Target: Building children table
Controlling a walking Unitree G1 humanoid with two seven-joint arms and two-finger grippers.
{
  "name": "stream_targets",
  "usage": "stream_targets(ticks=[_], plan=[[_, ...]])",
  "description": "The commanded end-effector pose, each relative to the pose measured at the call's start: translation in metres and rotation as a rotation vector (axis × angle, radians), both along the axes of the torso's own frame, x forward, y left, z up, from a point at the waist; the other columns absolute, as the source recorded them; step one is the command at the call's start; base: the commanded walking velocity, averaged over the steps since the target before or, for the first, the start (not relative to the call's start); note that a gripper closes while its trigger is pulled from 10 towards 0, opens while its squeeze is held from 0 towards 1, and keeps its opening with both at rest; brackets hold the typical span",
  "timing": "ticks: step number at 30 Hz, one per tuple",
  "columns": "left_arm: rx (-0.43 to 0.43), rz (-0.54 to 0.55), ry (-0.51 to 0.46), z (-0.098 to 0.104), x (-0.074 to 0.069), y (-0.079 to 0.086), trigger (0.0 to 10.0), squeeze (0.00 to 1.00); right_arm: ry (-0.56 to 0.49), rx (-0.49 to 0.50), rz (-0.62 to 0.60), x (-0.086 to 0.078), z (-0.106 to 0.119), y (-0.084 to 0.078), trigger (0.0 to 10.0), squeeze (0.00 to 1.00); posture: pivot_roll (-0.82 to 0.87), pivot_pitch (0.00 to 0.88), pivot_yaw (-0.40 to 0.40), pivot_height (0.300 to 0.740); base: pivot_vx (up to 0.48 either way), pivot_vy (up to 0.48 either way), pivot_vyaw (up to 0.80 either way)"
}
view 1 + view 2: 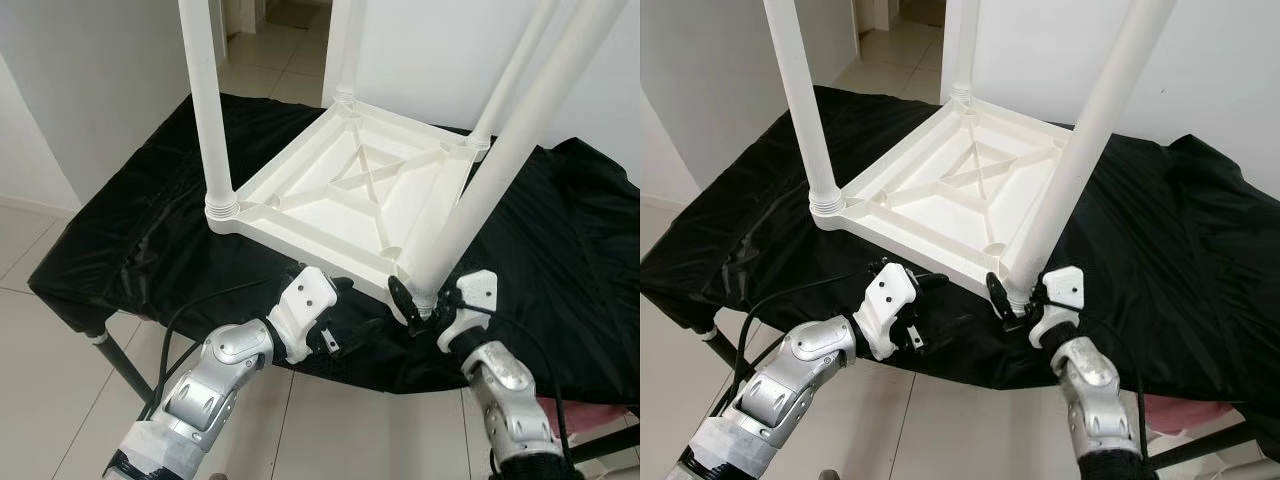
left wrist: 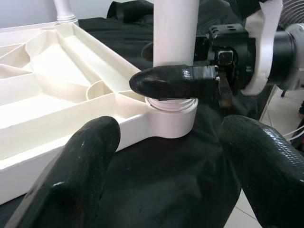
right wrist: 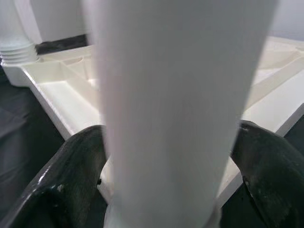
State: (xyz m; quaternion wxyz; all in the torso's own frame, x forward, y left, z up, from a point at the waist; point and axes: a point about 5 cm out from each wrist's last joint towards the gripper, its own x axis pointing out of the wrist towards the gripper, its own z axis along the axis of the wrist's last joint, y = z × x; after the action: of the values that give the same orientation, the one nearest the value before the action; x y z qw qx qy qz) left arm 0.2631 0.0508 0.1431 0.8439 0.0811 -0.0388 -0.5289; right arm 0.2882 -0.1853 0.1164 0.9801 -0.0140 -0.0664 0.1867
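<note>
A black cloth (image 1: 150,210) drapes the work surface, pale floor tiles (image 1: 30,400) below and white walls (image 1: 90,90) behind.

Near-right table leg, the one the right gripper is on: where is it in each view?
Left eye: table leg, lower right, slanting up.
Right eye: leg, right of centre.
Left wrist: upright at top centre, a right gripper finger across it.
Right wrist, centre.
Shared landmark: its corner socket.

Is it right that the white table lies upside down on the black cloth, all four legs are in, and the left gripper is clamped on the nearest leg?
Not quite: it is the right gripper that clamps the nearest leg, as the left eye view shows. The left gripper is open beside the upturned table on the black cloth, all four legs in.
</note>
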Motion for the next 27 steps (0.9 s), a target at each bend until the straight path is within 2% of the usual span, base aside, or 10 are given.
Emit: stream_targets(ticks=[1,6,9,13,14,27], plan=[[0.015,-0.037,0.011,-0.003,-0.003,-0.001,10.0,0.0,-0.002,-0.005,0.043,0.003,0.001,-0.005,10.0,0.0,0.02,0.041,-0.061,0.74,0.0,0.0,0.0],[0.014,-0.033,0.01,-0.003,-0.002,0.0,10.0,0.0,-0.005,-0.018,0.128,0.009,0.005,-0.004,10.0,0.0,0.02,0.042,-0.059,0.74,0.0,0.0,0.0],[0.01,-0.041,0.006,-0.001,-0.002,-0.004,10.0,0.0,0.006,-0.085,0.242,0.018,0.007,0.001,10.0,0.0,0.02,0.04,-0.055,0.74,0.0,0.0,0.0],[0.009,-0.046,0.004,0.0,-0.002,-0.006,10.0,0.0,0.004,-0.108,0.264,0.024,0.008,0.001,10.0,0.0,0.02,0.04,-0.053,0.74,0.0,0.0,0.0],[0.008,-0.048,0.004,0.0,-0.003,-0.006,10.0,0.0,0.0,-0.116,0.27,0.026,0.009,0.0,0.0,0.0,0.02,0.042,-0.053,0.74,0.0,0.0,0.0],[0.007,-0.048,0.007,0.001,-0.003,-0.005,10.0,0.0,0.041,-0.111,0.299,0.023,0.0,-0.007,0.0,0.0,0.01,0.061,-0.042,0.74,0.0,0.0,0.0]])
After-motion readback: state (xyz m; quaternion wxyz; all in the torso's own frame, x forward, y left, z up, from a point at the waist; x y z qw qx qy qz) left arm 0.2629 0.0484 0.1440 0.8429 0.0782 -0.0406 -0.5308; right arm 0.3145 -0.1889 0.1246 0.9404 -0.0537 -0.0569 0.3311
